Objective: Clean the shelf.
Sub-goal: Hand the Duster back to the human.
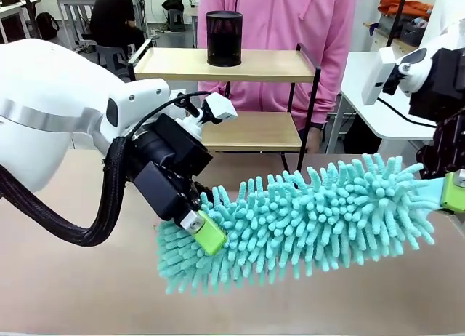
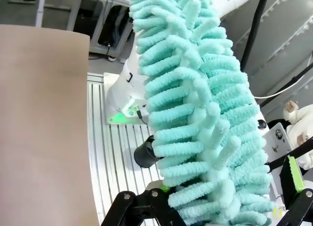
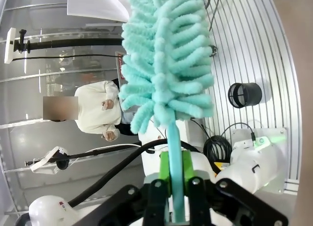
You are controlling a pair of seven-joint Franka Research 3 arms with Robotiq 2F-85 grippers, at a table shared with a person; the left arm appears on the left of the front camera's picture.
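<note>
The shelf stands at the table's far side, two light wooden boards in a black frame. A long turquoise chenille duster hangs level above the table in front of it. My right gripper is shut on the duster's handle at the right edge; in the right wrist view the right gripper clamps the thin turquoise stem. My left gripper is open at the duster's left end. In the left wrist view the duster's fluffy tip rises between the left gripper's wide-spread fingers.
A black mesh cup stands on the shelf's top board. A person in a pink top stands right behind the shelf. The tan table spreads below the duster. A white table sits at the right.
</note>
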